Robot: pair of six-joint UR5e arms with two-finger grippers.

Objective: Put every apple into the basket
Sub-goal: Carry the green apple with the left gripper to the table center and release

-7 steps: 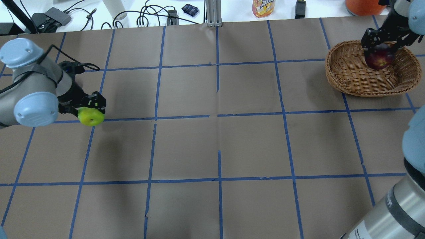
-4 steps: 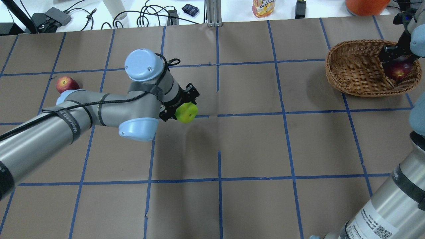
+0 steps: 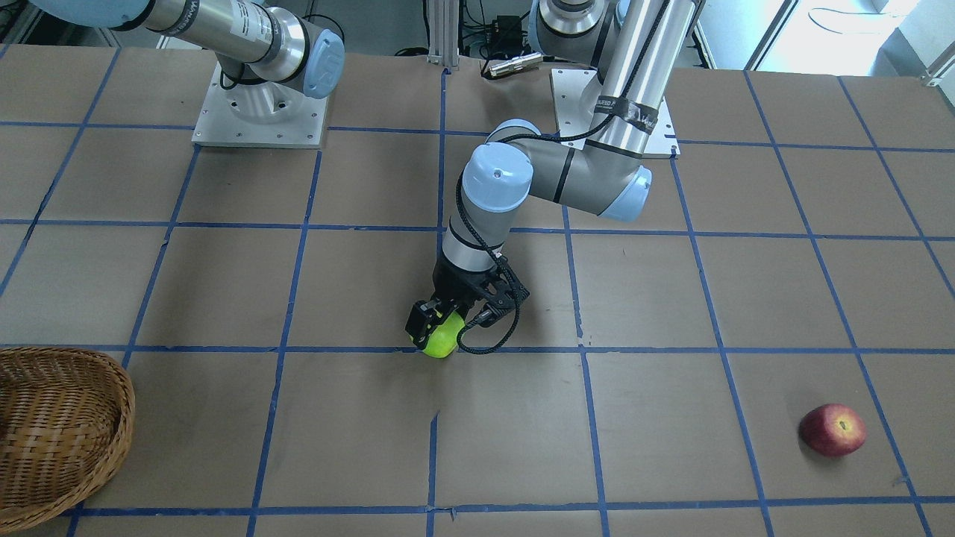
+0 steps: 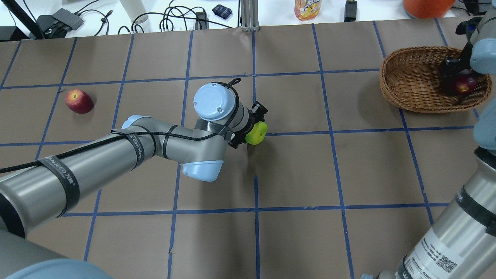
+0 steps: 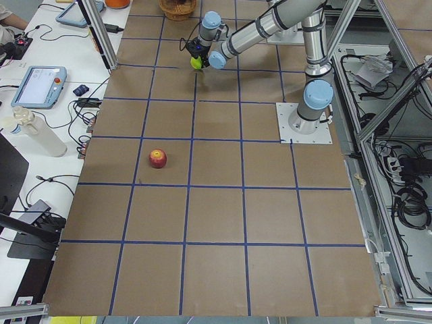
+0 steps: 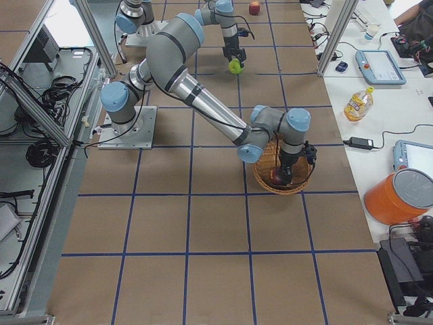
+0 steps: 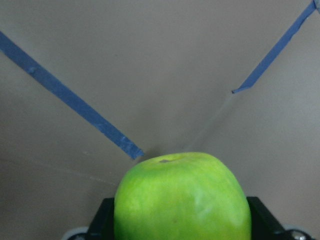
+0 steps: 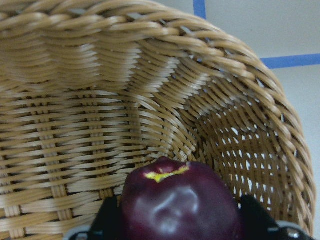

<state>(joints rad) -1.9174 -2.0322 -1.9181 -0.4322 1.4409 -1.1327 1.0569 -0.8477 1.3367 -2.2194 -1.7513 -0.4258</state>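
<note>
My left gripper [image 4: 255, 130] is shut on the yellow-green apple [image 4: 256, 133] and holds it over the table's middle; it also shows in the front view [image 3: 440, 337] and fills the left wrist view [image 7: 182, 197]. My right gripper [image 4: 461, 79] is shut on the dark maroon apple [image 8: 180, 200], low inside the wicker basket [image 4: 414, 83] at the far right. The red apple [image 4: 79, 101] lies on the table at the far left, also seen in the front view [image 3: 833, 429].
The brown paper table [image 4: 294, 170] carries a blue tape grid. A drink bottle [image 4: 307, 8], cables and an orange tub [image 4: 426, 7] sit beyond the far edge. My left arm [image 4: 116, 159] stretches across the left half.
My left gripper has carried the yellow-green apple rightward from the left side to the table's middle. My right gripper has moved the maroon apple right and lower in the basket.
</note>
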